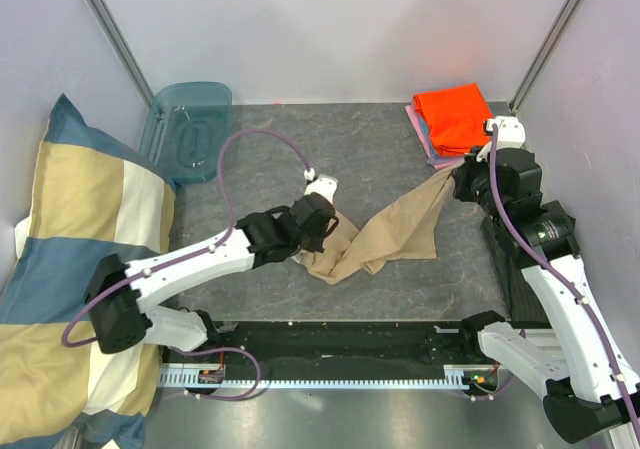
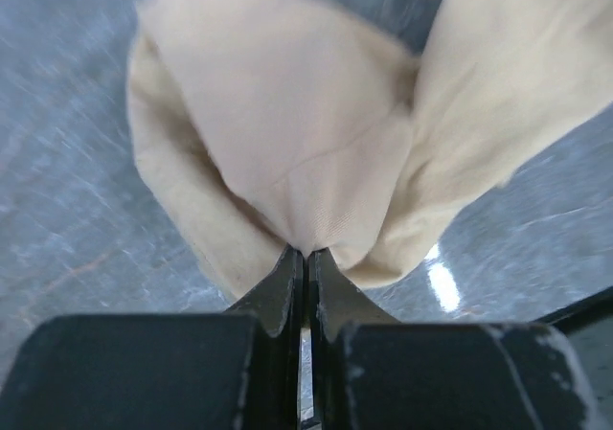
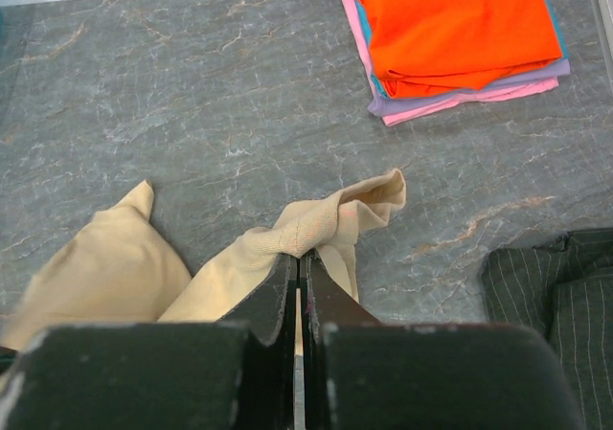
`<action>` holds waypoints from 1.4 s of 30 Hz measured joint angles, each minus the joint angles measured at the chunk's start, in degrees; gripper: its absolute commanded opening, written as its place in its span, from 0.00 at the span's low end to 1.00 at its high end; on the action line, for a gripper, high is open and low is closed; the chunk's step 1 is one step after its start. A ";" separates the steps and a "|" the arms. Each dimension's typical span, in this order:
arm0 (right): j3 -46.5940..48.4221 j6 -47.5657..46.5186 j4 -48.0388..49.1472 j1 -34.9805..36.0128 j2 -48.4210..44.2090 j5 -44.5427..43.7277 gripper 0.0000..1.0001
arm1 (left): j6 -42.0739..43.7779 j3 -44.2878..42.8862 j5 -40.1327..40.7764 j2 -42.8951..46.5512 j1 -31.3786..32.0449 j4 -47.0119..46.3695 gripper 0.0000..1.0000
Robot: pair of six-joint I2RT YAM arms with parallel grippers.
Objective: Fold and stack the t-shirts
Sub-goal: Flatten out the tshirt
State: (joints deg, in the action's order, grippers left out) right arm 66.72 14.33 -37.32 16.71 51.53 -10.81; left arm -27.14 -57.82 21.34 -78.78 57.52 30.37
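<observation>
**Fig.** Both claws are clamped on the tan t-shirt (image 1: 385, 234), which hangs between them. The left claw (image 2: 305, 258) pinches a fold at its left end. The right claw (image 3: 299, 260) pinches an edge at its right end, near the folded stack topped by the orange t-shirt (image 1: 455, 117). We judge two risks. Each grip takes only a thin pinch, which may slip under tension. The right arm, working just beside the stack, may nudge it askew.
</observation>
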 measured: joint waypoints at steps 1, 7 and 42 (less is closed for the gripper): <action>-0.11 0.02 0.07 0.00 0.00 0.02 0.00 | 0.44 -1.53 0.46 1.25 -0.02 0.72 0.02; -0.74 0.04 0.09 0.00 0.17 0.46 0.00 | 2.62 -8.04 2.71 8.37 -1.01 2.60 0.02; -0.70 0.07 0.15 0.00 0.17 -0.09 0.00 | 3.54 -14.27 6.51 13.42 -2.34 8.17 0.02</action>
State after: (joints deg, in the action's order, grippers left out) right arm 66.02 14.39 -37.17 16.71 51.70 -10.90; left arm -23.59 -72.10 27.86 -65.36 55.18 38.54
